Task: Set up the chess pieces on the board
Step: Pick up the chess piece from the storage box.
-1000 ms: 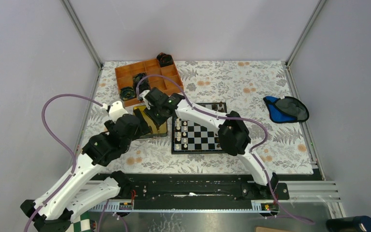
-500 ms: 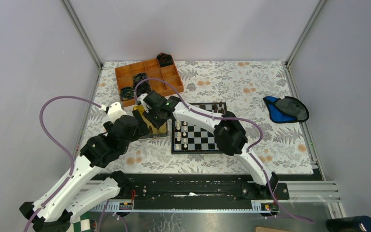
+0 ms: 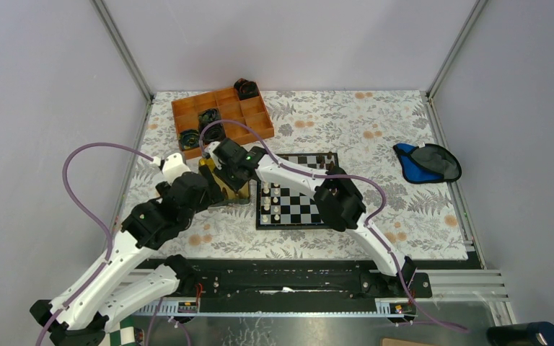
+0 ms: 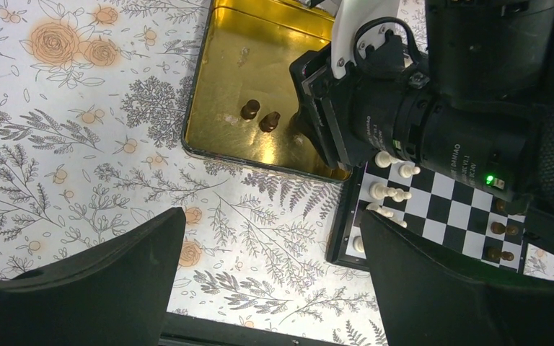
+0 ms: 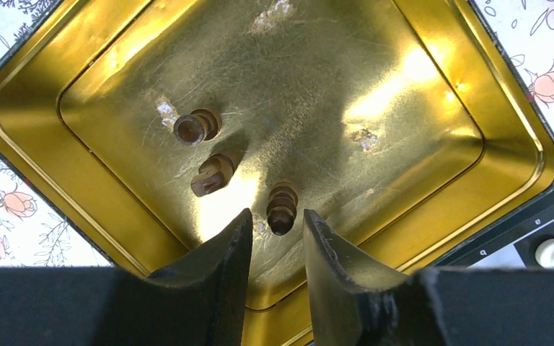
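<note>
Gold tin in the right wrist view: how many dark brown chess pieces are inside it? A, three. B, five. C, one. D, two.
A: three dark brown chess pieces sit on the floor of the gold tin, one of them right at the tips of the right gripper.

Gold tin [image 5: 404, 144], brown chess pieces [image 5: 281, 207], black-and-white board [image 4: 451, 216]; floral tablecloth [image 4: 79, 144]

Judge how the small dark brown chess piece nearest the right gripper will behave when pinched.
Standing upright with a round ribbed body, the dark brown chess piece may tip or slide on the glossy gold tin. Tiny and narrow, it looks light and could pivot when squeezed.
</note>
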